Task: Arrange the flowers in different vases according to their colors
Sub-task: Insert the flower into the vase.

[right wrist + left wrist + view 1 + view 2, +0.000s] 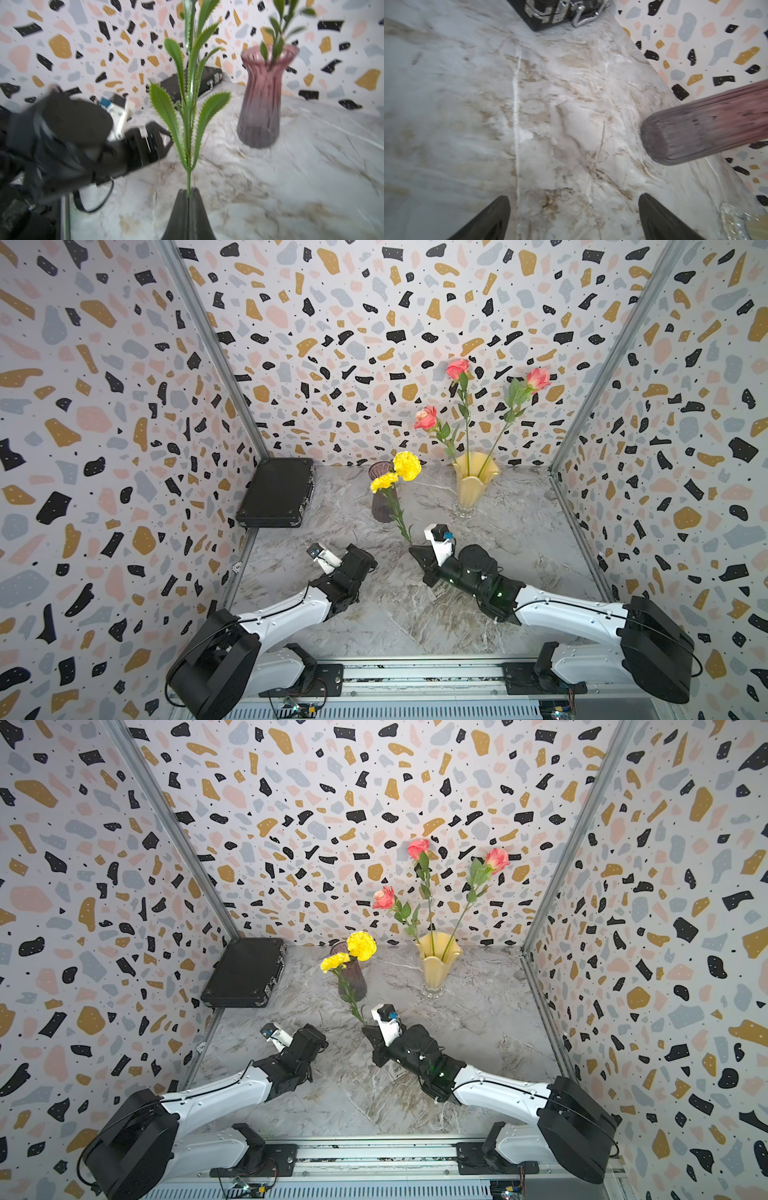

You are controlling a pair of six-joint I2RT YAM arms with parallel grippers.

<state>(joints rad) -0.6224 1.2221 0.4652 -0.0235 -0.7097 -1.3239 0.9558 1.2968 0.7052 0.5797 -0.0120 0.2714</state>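
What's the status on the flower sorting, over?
Copy: right end effector shut on stem of yellow flower; left end effector open, empty; second yellow flower in purple vase; nothing blocking the vase.

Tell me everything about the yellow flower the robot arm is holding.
This ruffled yellow flower looks artificial: a carnation-like bloom on a thin green stem with saw-edged leaves. The right gripper has its fingers shut on the stem's lower end, holding it roughly upright near the purple ribbed glass vase, where another yellow flower stands.
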